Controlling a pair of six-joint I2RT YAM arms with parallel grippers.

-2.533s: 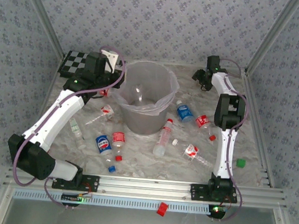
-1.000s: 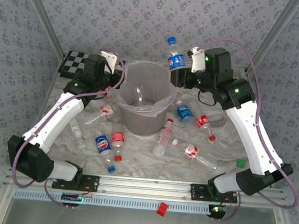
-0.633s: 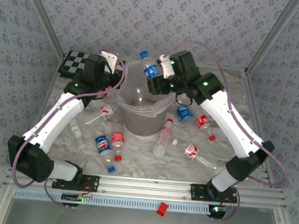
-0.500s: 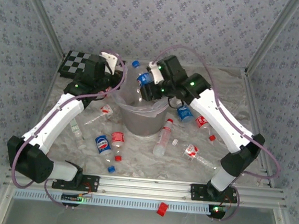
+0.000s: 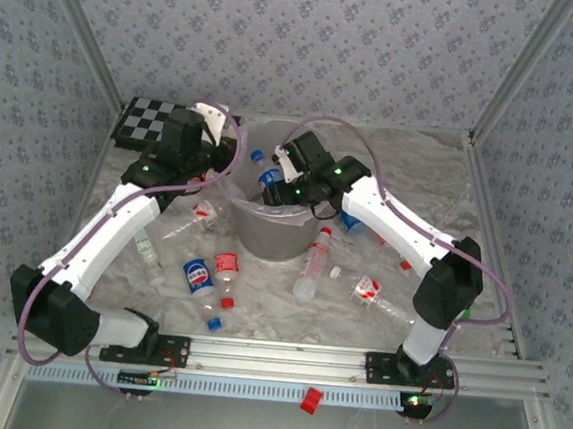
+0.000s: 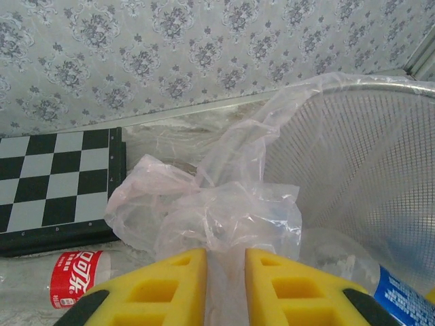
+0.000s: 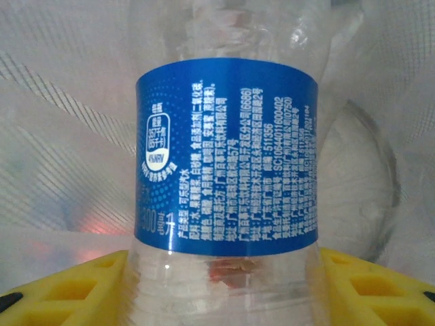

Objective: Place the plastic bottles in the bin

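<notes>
Marbled table (image 5: 441,173); bottle (image 7: 224,163) clamped in right end effector (image 5: 281,186), over bin (image 5: 265,231).

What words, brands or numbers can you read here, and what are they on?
"4%NRV": white badge on the blue-label bottle in the right hand.
Other print on that label: Chinese fine print, partly readable, including "511356".
Red-label bottle by the chequered board: white script, sideways, Coca-Cola in Chinese.
Other bottles, top view: labels too small.
</notes>
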